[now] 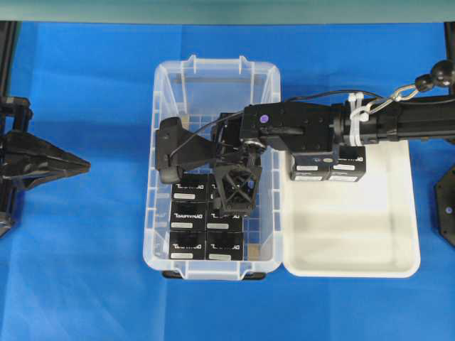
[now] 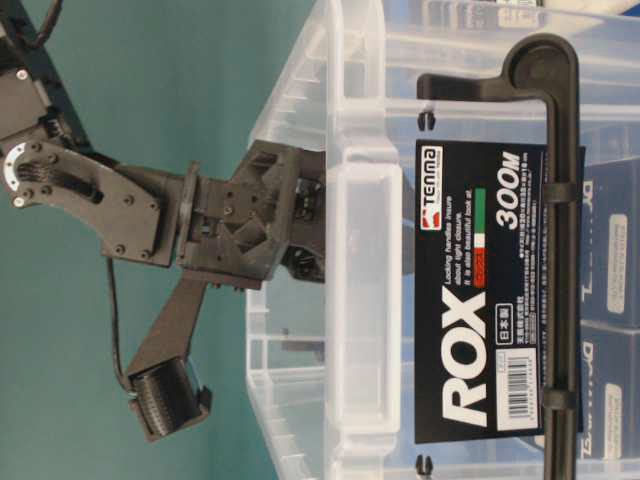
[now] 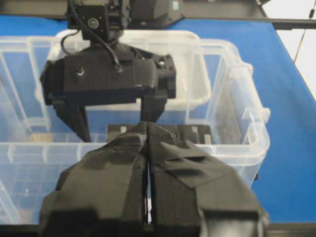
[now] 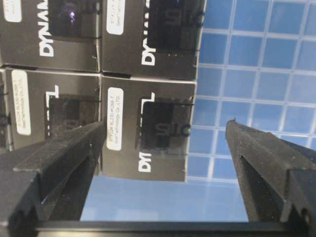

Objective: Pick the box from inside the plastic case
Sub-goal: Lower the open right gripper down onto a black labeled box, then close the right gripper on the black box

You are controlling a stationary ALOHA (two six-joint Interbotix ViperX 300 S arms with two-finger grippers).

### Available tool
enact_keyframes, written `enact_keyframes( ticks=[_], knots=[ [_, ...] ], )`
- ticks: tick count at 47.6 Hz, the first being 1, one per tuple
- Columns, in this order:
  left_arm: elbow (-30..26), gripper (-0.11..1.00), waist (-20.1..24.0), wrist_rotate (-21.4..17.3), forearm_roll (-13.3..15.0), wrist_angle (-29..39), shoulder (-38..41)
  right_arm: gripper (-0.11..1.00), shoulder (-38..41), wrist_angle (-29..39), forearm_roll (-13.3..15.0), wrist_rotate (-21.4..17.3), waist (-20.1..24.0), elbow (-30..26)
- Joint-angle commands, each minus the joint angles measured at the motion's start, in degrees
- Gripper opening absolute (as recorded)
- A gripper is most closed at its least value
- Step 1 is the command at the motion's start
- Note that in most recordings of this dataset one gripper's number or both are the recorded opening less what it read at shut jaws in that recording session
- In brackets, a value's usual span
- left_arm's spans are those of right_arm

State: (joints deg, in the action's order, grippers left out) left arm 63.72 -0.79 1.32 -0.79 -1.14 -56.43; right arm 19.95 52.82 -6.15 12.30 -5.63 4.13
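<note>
The right gripper (image 4: 163,148) stood wide open, its two fingers (image 4: 59,158) well apart with one box (image 4: 145,129) lying between them and below, touched by neither. That box sat at the corner of a block of identical black boxes (image 1: 206,224) packed together on the grid-ribbed floor of the plastic case (image 1: 165,266), toward the case's near end in the overhead view; bare ribbed floor lay just beside it. From the overhead view the right gripper (image 1: 238,186) pointed down into the case, its arm (image 1: 398,117) reaching across from the right edge of the blue desk (image 1: 78,270), over the far end of a white tray (image 1: 355,266) that lay against the case's right side. Two more black boxes (image 1: 328,169) stood in that tray's far end, partly under the arm.

The left gripper (image 3: 148,148) rested near the desk's left edge, its fingertips pressed together on nothing, aimed at the case.

Only the right wrist view showed the clearance around the box. Only the table-level view showed a printed label (image 2: 480,290) on the case's end wall.
</note>
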Motion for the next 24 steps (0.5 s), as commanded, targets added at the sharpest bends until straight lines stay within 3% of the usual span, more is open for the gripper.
enact_keyframes(
  ticks=[1, 24],
  knots=[
    [-1.49, -0.02, -0.09, 0.00, -0.18, -0.18, 0.53, 0.98, 0.18, -0.97, -0.18, -0.53, 0.35, 0.26],
    [-1.49, -0.02, -0.09, 0.09, -0.18, -0.26, 0.53, 0.98, 1.49, -3.43, 0.26, -0.88, -1.23, 1.05]
  ],
)
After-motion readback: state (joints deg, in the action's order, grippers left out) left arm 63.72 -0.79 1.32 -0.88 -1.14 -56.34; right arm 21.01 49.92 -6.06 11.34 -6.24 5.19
